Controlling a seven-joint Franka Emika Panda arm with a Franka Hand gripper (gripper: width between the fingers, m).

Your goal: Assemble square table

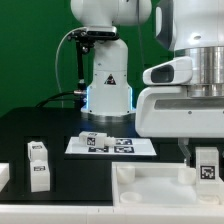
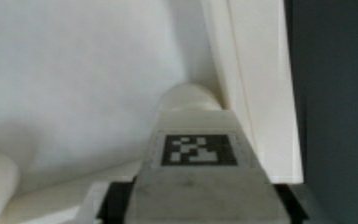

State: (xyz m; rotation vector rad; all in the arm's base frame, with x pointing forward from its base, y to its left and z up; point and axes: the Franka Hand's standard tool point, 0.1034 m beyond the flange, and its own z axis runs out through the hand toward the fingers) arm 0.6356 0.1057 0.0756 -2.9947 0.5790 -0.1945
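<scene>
The white square table top point(image 1: 150, 190) lies tray-like at the front of the black table. My gripper point(image 1: 205, 158) is shut on a white block leg point(image 1: 206, 171) with a black-and-white tag and holds it upright over the top's corner at the exterior view's right. In the wrist view the leg point(image 2: 197, 150) sits between my dark fingers point(image 2: 119, 200), my gripper point(image 2: 197, 205) closed on it. Past it is the top's rounded corner socket, beside the raised rim point(image 2: 250, 60). Whether the leg touches the tray floor I cannot tell.
Two more tagged legs point(image 1: 37, 152) point(image 1: 40, 177) stand at the exterior view's left, with a white piece point(image 1: 3, 178) at the edge. The marker board point(image 1: 118, 146) lies mid-table with another leg point(image 1: 94, 136) at its far edge. The robot base point(image 1: 108, 75) stands behind.
</scene>
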